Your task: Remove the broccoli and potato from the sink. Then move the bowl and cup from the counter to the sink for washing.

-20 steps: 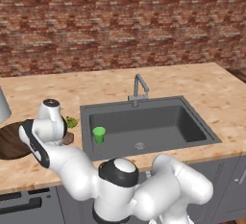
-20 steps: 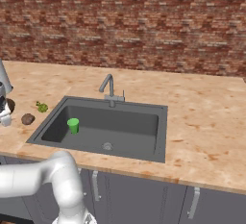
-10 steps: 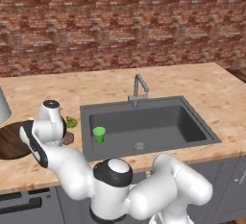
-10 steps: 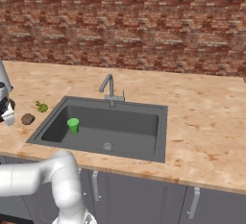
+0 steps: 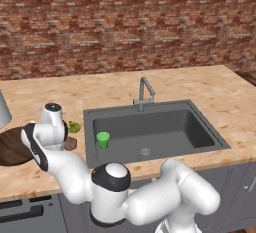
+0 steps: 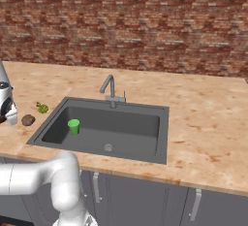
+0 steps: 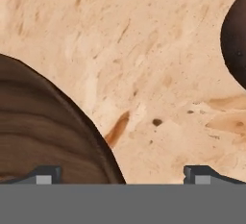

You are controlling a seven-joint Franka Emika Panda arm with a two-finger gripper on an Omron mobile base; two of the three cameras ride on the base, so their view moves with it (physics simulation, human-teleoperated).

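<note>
Red-brown brick wall point(image 5: 125, 22) runs along the back. Grey metal faucet point(image 5: 144, 91) stands upright w/ spout bent fwd. Small round drain point(image 5: 145, 151) at basin bottom. Grey cabinets point(image 6: 145, 198) below w/ vertical handles point(image 6: 195, 202). Pale grey-white vessel point(image 5: 3, 110) at far left edge, cut off.

Counter point(image 5: 215, 97): bowl point(image 5: 12, 147); potato point(image 5: 70, 143); broccoli point(image 5: 74, 126)

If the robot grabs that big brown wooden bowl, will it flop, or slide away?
The bowl looks like solid wood grain, so it probably stays stiff. It is wide and shallow, so it likely won't tip, though a pinch on its rim may tilt it. On the smooth counter it may slide if pushed.
</note>
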